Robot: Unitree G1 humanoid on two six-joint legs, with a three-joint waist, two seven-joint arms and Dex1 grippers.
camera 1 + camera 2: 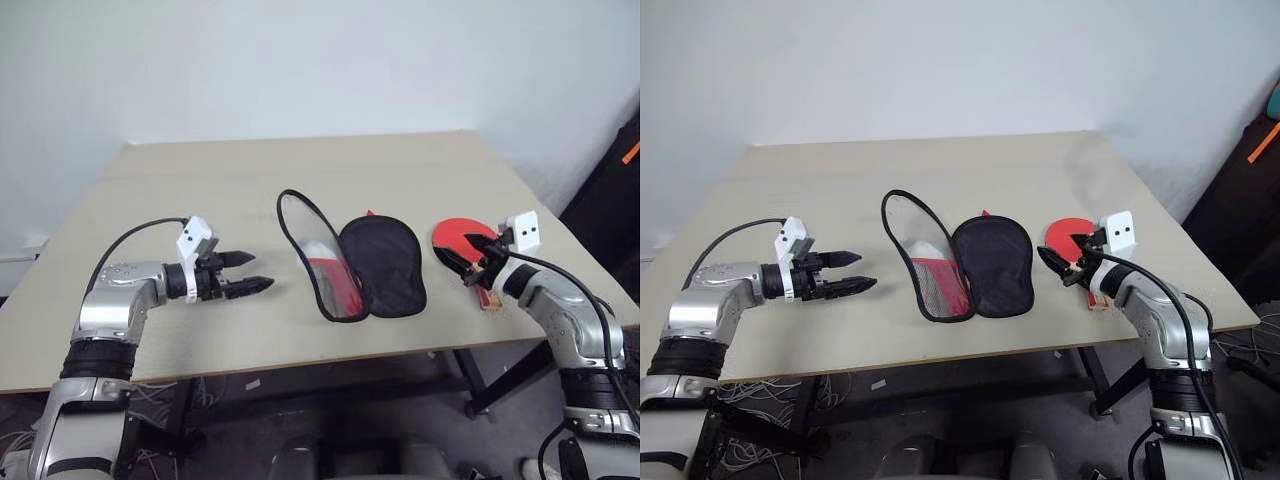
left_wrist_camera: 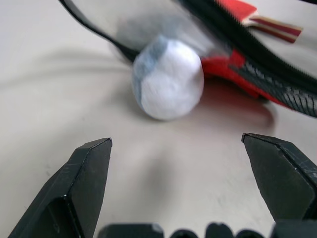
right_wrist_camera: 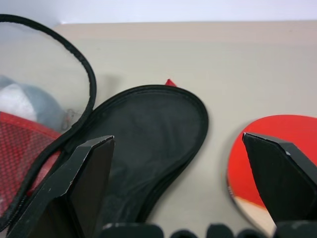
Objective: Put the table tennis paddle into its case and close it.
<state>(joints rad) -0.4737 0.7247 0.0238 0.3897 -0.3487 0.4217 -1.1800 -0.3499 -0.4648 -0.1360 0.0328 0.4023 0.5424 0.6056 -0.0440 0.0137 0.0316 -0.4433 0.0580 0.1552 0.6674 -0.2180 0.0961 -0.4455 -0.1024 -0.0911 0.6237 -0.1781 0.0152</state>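
Left eye view: left gripper (image 1: 253, 273) hovers low over the bare table (image 1: 200, 190), jaws spread, nothing between them, pointing toward the case (image 1: 352, 262). Gap of bare tabletop between its fingertips and the case's near edge.

Right gripper (image 1: 468, 258) sits over the near part of the table tennis paddle (image 1: 458, 236), jaws spread wide and empty. It covers the neck of the paddle, but its fingers hover clear of the rubber. Red round face shows beyond the fingers; the light wooden handle's end peeks out under the wrist at the table's front-right edge.

Case lies unzipped and splayed at table centre, between the two grippers. Black-lined half lies flat on the side nearer the paddle, apart from it. See-through half with black piping stands tilted up on the left gripper's side, with red mesh at its lower end.

Left wrist view: a pale rounded lump (image 2: 167, 78) sits in front of the case's edge; blurred, identity cannot be told. Case edge is cut off by the frame. Paddle handle with red and light stripes is visible far behind.

Right wrist view: paddle face is cut off at the frame edge and partly hidden by one finger (image 3: 281, 176).

No readable writing or brand marks anywhere.
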